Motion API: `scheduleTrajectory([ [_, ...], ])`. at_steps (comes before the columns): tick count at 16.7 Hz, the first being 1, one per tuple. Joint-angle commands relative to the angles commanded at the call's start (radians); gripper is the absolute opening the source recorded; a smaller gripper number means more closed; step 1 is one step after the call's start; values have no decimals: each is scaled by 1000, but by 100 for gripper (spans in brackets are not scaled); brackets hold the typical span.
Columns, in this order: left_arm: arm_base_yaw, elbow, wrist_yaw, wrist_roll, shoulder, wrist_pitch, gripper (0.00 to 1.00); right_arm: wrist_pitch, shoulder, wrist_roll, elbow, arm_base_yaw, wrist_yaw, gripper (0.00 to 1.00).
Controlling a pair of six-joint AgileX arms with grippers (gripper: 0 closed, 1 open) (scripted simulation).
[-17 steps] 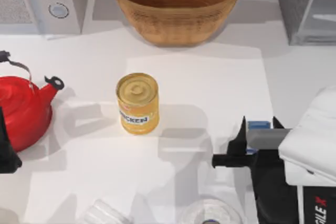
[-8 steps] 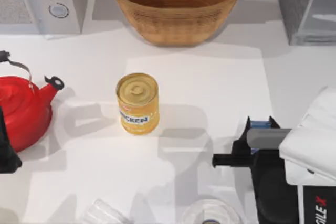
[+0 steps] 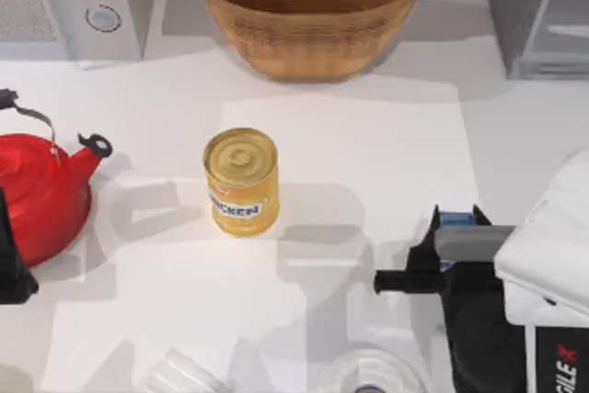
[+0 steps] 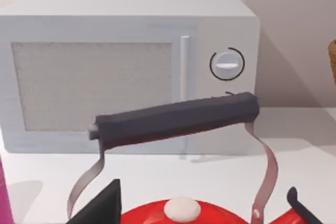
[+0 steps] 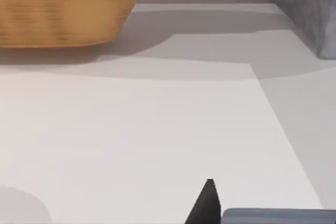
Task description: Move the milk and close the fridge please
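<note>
Tool (image 3: 457,227) of right arm clamps 1 milk (image 3: 455,220); 1 fridge (image 3: 536,12) behind.

Open table (image 3: 368,135) surface lies between the yellow can (image 3: 241,179) at centre and the fridge (image 3: 534,11) at the far right corner. The basket (image 3: 308,8) blocks the far middle edge; a passage remains between basket and fridge. The microwave (image 3: 78,2) and red kettle (image 3: 37,190) obstruct the left side. The right gripper (image 3: 456,227) occupies the near right area.
</note>
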Motion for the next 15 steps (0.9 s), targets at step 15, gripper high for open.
scheduleTrajectory([
  [15,0,0,0,0,0,0,100,-168,-206,-12,-14,-12,-20,0],
])
